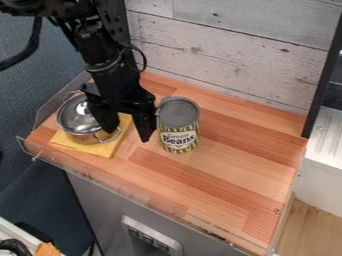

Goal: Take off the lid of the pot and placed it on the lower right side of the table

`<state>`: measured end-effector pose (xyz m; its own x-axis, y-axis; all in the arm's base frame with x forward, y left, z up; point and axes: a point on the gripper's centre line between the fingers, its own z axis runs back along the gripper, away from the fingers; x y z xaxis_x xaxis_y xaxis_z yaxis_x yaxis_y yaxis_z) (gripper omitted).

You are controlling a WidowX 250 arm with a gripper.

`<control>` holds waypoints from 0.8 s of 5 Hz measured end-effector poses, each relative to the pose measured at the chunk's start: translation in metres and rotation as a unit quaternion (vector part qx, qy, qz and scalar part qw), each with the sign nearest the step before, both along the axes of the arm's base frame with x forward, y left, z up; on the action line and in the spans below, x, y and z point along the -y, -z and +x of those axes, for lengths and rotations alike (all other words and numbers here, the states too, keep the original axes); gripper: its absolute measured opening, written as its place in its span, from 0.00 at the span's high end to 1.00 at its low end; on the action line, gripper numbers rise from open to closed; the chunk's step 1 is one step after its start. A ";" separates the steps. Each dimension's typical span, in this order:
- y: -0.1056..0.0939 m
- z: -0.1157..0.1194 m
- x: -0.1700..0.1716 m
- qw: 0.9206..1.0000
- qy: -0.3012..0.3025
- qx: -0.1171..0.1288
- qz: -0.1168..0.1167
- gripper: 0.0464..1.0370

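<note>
Spread fingers [145,130] hang beside the lidded pot [81,137] near the wooden desk's [234,165] left edge; pale planks [234,57] line its back.

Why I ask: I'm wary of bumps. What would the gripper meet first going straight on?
Probably the pot's handle, which shows just below one side of the gripper, though depth is hard to judge.

ARM [112,67]: black, segmented links, blocky joint housings, small pale spots | CABLES: thin black side loop [143,57]; thicker black run [31,50] | HAND [127,135]: black, two tapered fingers
</note>
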<state>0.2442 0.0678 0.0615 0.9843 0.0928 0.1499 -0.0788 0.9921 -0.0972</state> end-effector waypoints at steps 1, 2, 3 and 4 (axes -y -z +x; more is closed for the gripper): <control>0.006 -0.003 0.001 1.000 0.002 -0.012 -0.004 0.04; 0.003 0.002 -0.032 1.000 -0.007 -0.005 0.018 0.04; -0.003 0.015 -0.052 0.999 0.000 0.006 0.048 0.04; -0.004 0.023 -0.071 0.996 0.009 0.007 0.091 0.04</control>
